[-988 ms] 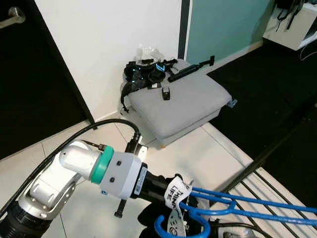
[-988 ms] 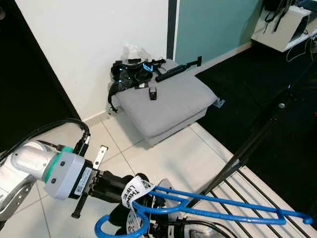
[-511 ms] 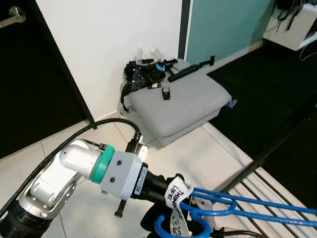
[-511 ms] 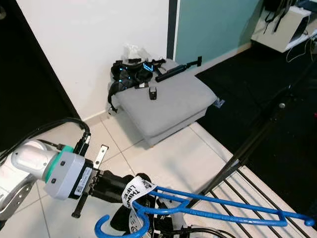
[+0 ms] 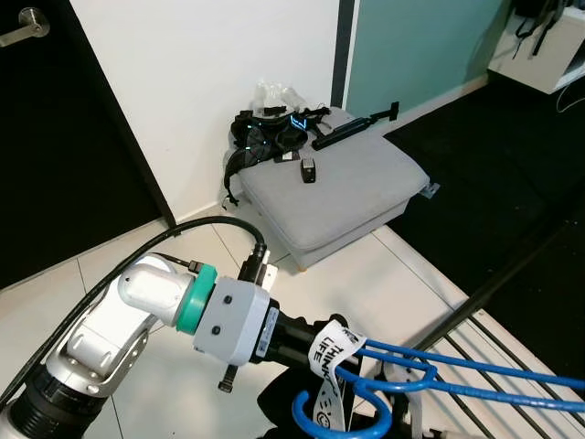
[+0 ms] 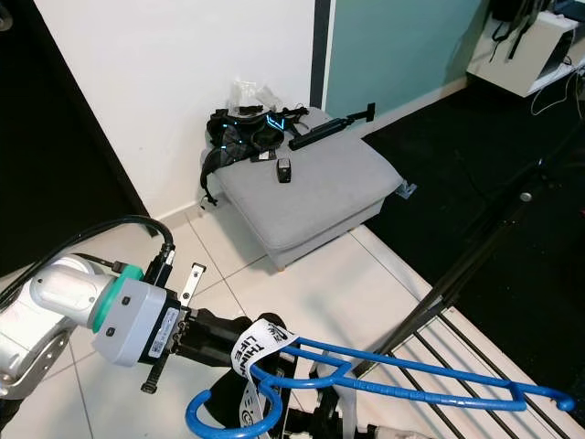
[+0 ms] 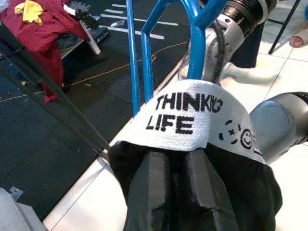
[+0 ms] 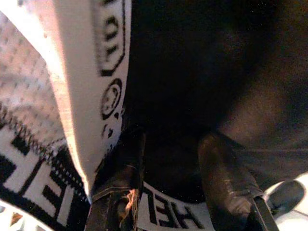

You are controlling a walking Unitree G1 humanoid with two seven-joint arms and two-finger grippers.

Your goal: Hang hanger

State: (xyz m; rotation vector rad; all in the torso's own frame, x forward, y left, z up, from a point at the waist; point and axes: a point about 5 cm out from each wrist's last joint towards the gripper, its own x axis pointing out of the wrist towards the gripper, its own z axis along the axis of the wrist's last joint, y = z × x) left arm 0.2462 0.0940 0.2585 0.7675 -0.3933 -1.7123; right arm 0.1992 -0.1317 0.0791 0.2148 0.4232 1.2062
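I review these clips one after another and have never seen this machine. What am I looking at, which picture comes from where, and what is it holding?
This is a walking humanoid robot with two silver arms that end in black two-fingered grippers. The two wide pictures come from its head camera, looking down at a tiled floor. The two close-ups come from cameras on its wrists.

The left gripper is shut on a black garment with a white printed waistband, which hangs on a blue hanger. In its wrist view the right gripper has its fingers apart, close against the same dark cloth and printed band.

Behind, a grey cushion lies on the floor by the white wall, with black straps and gear on its far end. The thin bars of a rack stand on the right.
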